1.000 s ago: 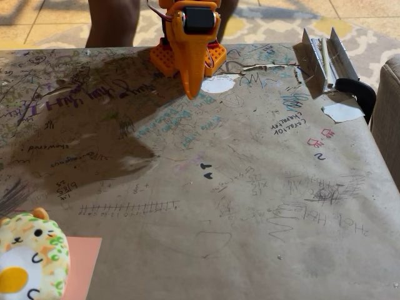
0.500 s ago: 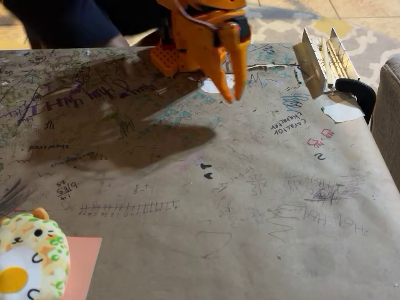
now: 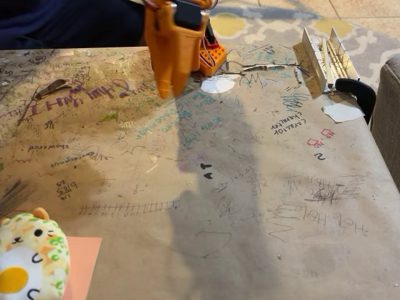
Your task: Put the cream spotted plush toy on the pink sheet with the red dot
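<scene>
The cream spotted plush toy (image 3: 28, 256) sits at the bottom left corner of the fixed view, face up and cut off by the frame edge. It overlaps the left part of the pink sheet (image 3: 81, 262), whose right strip shows beside it; the red dot is hidden. My orange gripper (image 3: 170, 90) hangs far away at the top of the table, pointing down with its fingers together and nothing between them.
Scribbled brown paper covers the table (image 3: 250, 187). A white paper scrap (image 3: 217, 84) lies near the arm's base and another scrap (image 3: 342, 111) at the right. A metal bracket (image 3: 324, 55) and black clamp (image 3: 357, 90) sit at the far right corner. A person (image 3: 69, 22) stands behind.
The gripper swung from centre-right to the left and its fingers, apart half a second ago, came together. The arm's shadow shifted across the table. Plush and sheet stayed put.
</scene>
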Action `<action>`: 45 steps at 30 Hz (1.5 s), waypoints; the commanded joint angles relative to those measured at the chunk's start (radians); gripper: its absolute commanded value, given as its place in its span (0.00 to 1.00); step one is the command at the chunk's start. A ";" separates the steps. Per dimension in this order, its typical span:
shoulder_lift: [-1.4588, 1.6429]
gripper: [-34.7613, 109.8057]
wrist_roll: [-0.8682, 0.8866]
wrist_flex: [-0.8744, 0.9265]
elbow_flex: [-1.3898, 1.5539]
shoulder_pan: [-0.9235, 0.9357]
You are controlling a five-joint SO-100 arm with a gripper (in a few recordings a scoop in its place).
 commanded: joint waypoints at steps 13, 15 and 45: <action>-1.493 0.48 0.250 0.387 -1.445 0.337; -1.649 0.48 0.245 0.503 -1.698 0.344; 0.184 0.49 0.121 0.081 0.155 -0.149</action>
